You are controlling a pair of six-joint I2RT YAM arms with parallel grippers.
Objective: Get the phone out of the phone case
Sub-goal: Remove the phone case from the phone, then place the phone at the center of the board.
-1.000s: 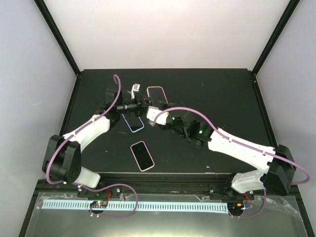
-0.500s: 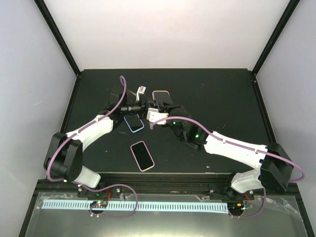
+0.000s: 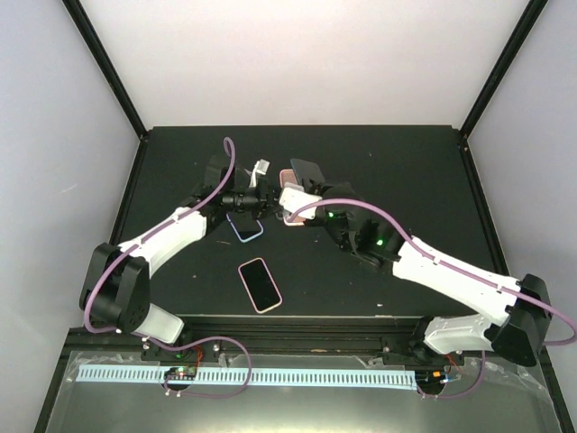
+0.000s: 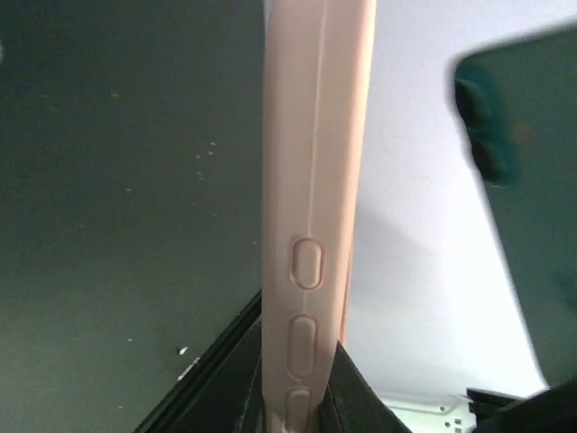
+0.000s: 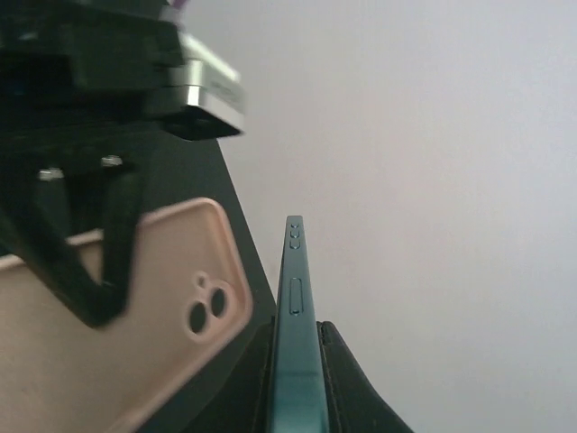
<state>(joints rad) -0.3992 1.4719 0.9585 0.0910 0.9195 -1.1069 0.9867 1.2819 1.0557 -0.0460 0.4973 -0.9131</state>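
Change: right tool (image 5: 296, 365) went from half open to clamped within last second. Dark teal phone (image 5: 295, 289) now stands clear of pink phone case (image 4: 311, 180), gap visible between them.
Judgement: extraction essentially done, only set-down left.
Right tool: narrow, pinching phone edge-on.
Left tool (image 4: 296, 392): narrow, gripping case by its edge.
Both items held above bench (image 3: 406, 180), mid-rear.
Blue-cased phone (image 3: 245, 227) and pink-cased phone (image 3: 260, 284) lie nearer arm bases.
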